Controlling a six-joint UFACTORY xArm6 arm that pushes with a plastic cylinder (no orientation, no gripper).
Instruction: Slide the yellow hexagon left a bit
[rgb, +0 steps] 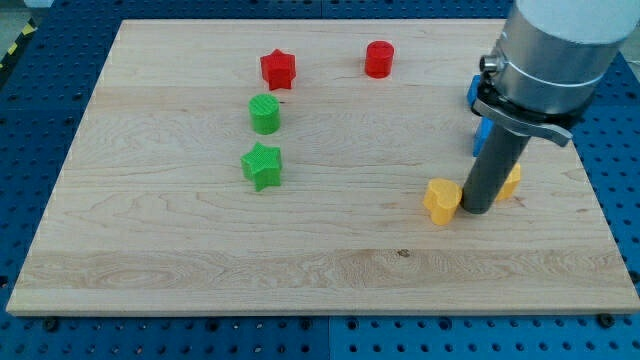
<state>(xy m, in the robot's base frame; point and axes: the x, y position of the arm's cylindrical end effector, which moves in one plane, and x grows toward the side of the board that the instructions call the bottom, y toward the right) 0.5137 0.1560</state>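
No writing, label, brand, number or sign can be read anywhere: the tabletop (200, 250) shows only bare wood grain from edge to edge, and the blocks and the arm carry no readable marks

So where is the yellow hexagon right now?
On the board's right half, toward the view's bottom: the yellow hexagon sits just right of my tip, far right of the green star.

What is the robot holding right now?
Nothing. I have no gripper, only a rod. My tip sits beside a yellow block, on its right in the view, apparently touching it.
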